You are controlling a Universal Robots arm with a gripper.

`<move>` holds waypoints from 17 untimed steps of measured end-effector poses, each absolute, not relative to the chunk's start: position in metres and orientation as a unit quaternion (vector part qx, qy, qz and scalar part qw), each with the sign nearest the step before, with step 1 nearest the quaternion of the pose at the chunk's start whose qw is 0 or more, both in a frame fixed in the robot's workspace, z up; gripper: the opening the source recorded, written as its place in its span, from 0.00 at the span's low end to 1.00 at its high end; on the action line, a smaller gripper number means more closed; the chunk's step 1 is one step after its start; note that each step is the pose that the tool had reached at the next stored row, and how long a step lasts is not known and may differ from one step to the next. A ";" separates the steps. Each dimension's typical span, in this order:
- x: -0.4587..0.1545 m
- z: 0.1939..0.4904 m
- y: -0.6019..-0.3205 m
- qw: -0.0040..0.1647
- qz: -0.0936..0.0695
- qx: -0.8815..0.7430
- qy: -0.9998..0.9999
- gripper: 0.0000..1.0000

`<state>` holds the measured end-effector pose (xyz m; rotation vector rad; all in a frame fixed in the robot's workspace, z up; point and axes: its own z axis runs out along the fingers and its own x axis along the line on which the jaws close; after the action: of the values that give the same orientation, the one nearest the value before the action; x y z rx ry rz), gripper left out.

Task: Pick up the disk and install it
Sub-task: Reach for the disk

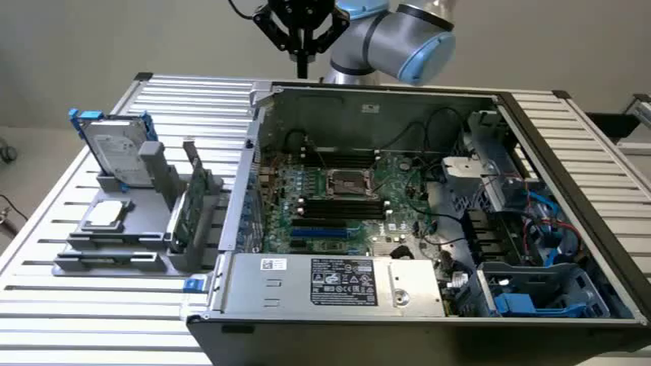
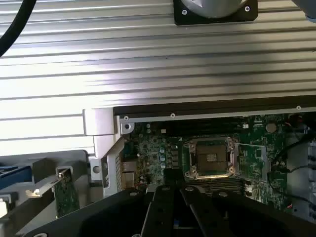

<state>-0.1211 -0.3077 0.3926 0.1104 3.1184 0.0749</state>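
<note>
Now hand (image 1: 302,70) fully closed, empty, top centre of the exterior view, above open computer case (image 1: 358,286). Disk (image 1: 114,149) stands tilted in grey rack (image 1: 127,229), exterior view's left, on desk (image 1: 61,320).

At the top centre of the exterior view, the silver-grey metal robot arm (image 1: 379,38) is made of thick round tube sections, its joints closed by glossy light-blue round caps (image 1: 425,55). Just left of it in that frame is the black metal gripper (image 1: 302,70), a diamond of thin bars tapering into slim fingers, with a thin black cable (image 1: 240,10) curving beside it. The wrist view shows matte black linkage bars (image 2: 148,212) dotted with small silver pins, and a grey rounded base (image 2: 215,6) on a black square plate (image 2: 217,21) with bright screws.
</note>
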 end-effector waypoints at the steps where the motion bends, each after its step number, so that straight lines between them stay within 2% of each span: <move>1: -0.121 0.393 -0.308 0.010 0.024 0.035 0.999 0.11; 17: -0.140 0.393 -0.307 0.010 0.024 0.035 0.999 0.11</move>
<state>-0.1395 -0.3070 0.3926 0.1104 3.1184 0.0749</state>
